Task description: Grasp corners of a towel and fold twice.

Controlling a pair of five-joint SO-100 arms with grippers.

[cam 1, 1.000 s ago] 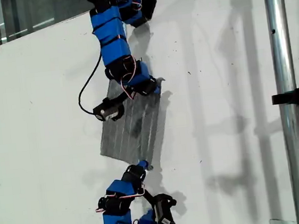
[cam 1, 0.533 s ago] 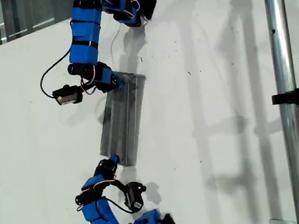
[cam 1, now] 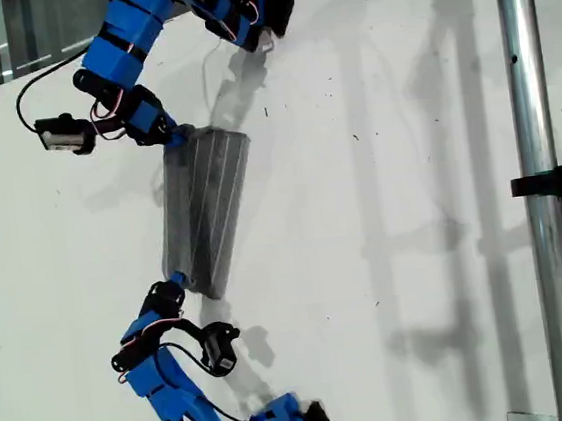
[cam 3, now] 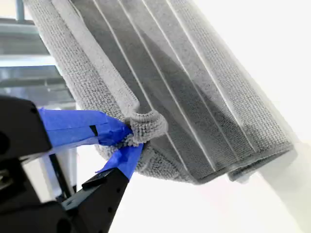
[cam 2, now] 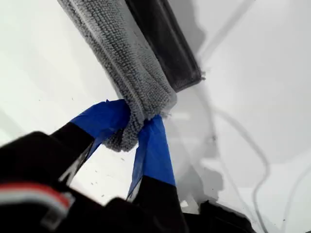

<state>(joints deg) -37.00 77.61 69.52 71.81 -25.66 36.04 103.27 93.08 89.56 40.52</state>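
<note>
Towel [cam 1: 204, 211] folded into a long narrow grey band with pale stripes, stretched between the two arms over the white table [cam 1: 417, 257], left of centre in the exterior view; band wider at its upper end in that view, narrower at the lower.

My first end effector [cam 2: 138, 128]: blue-taped jaws closed tight on a bunched towel corner [cam 2: 127, 136]; cloth runs away from the jaws, a dark, shaded fold of the towel beside it.

My second end effector [cam 3: 127, 143]: jaws pinched on another corner [cam 3: 146, 124], which curls into a small roll at the tips; several folded layers fan out beyond, stripes plain.

Which end of the towel each arm holds in the exterior view: cannot tell; both ends there sit at blue jaw tips.

Metal pole [cam 1: 540, 183] upright at the exterior view's right.
</note>
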